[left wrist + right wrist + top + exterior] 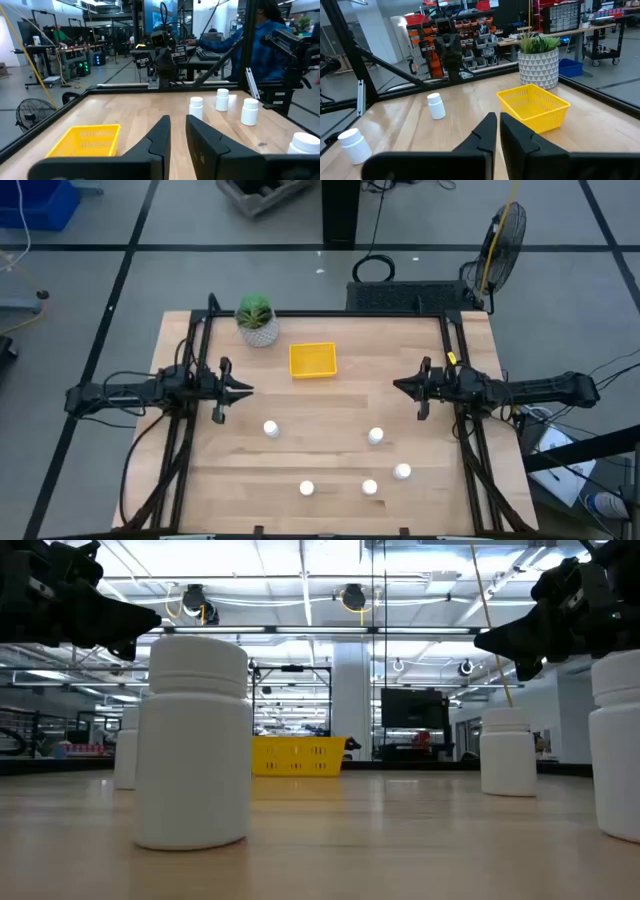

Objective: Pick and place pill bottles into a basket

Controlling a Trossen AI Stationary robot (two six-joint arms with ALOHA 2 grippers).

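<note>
Five small white pill bottles stand upright on their bases on the wooden table: one left of centre, one right of centre, and three nearer the front edge. The yellow basket sits on the table toward the far side; it also shows in the right wrist view. My left gripper hovers part open and empty over the table's left side. My right gripper hovers shut and empty over the right side. Both point toward the table's middle, above the bottles.
A white patterned pot with a green plant stands at the far left, beside the basket. Black frame rails run along the table's sides. A person in blue sits beyond the table's right side. Bare wood lies between the two grippers.
</note>
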